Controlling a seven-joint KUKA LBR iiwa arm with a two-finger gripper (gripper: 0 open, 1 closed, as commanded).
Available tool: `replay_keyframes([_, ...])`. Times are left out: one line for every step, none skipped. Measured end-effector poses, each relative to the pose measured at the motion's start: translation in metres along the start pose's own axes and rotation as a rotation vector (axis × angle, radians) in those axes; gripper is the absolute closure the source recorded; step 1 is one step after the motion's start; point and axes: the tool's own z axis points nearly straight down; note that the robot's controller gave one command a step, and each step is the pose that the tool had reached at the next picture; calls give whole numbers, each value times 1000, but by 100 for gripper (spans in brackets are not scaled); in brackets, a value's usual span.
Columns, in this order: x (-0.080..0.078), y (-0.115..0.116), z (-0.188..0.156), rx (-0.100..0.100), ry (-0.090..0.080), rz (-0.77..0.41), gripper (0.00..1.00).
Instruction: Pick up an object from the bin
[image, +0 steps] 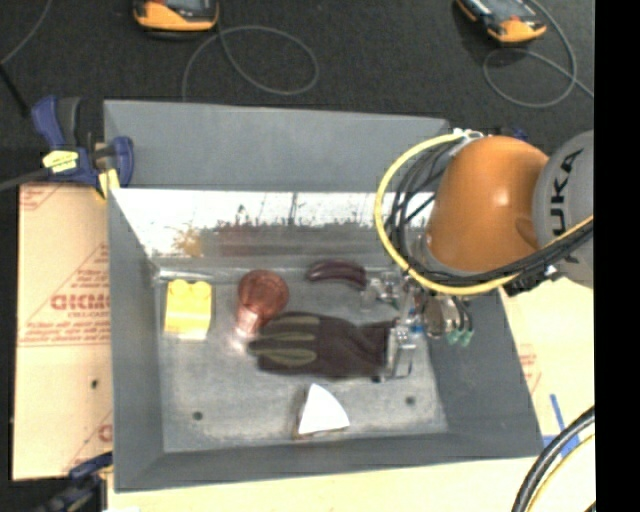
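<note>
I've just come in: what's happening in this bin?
The robot arm reaches in from the right, its gripper low at the right end of a dark glove in the middle of the bin. The glove lies on the floor, not lifted. A yellow block, a pinkish round thing, a dark curved piece and a white wedge lie around it.

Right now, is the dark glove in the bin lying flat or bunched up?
Flat: the dark glove lies spread on the bin floor, its fingers pointing left, cuff beside the end effector.

One camera looks steeply down on the whole grey bin (138, 330) from fairly near, the arm (482, 205) at right.
</note>
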Motion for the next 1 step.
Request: replay_keyframes([-1, 0, -5, 0, -8, 0, 0])
